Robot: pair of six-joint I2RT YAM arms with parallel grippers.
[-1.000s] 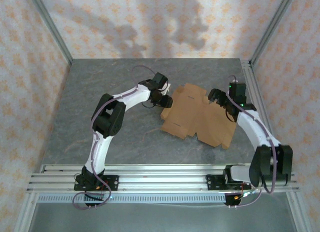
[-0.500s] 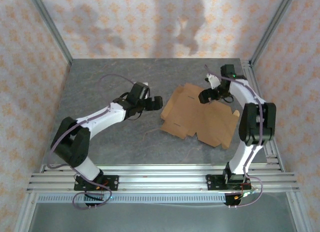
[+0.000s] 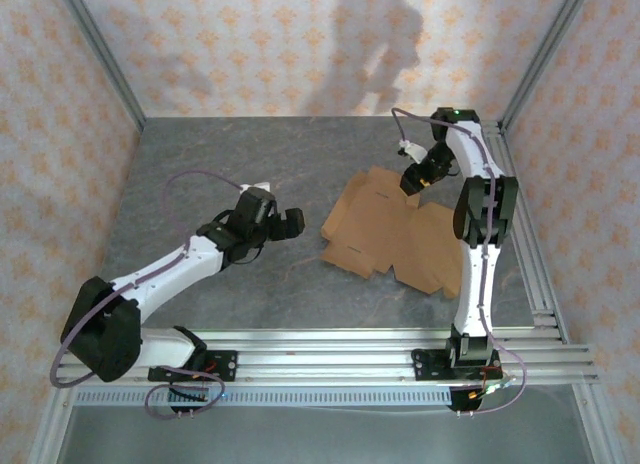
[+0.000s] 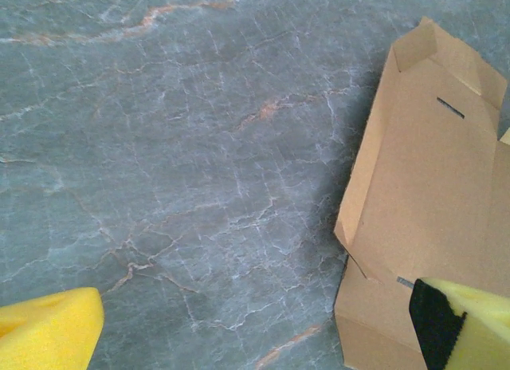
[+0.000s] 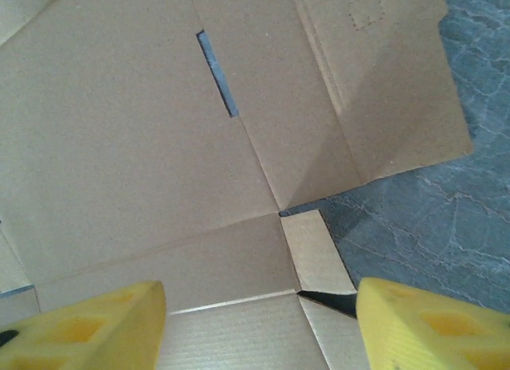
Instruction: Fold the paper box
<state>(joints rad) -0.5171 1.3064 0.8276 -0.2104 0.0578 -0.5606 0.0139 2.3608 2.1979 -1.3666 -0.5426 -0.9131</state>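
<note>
The paper box [image 3: 395,229] lies unfolded and mostly flat on the grey table, right of centre; it is plain brown cardboard with slots and flaps. My left gripper [image 3: 288,224] hovers open to the left of it, apart from its left edge. In the left wrist view the box [image 4: 430,186] is at the right, with the gripper [image 4: 255,338] over bare table. My right gripper [image 3: 412,179] hangs over the box's far edge. Its yellow fingers [image 5: 80,326] stand apart above the cardboard [image 5: 159,147], with a small corner flap [image 5: 315,254] between them and nothing gripped.
Aluminium rails [image 3: 320,349] run along the near edge, where both arm bases are bolted. Metal frame posts [image 3: 100,54] and patterned walls close in the table. A rail [image 3: 515,204] runs along the right side. Bare marbled table [image 3: 200,164] stretches to the left.
My left arm has drawn back to the left, away from the box's left edge, and its jaws have opened. My right gripper has moved toward the box's far edge, its jaws narrowing somewhat.
</note>
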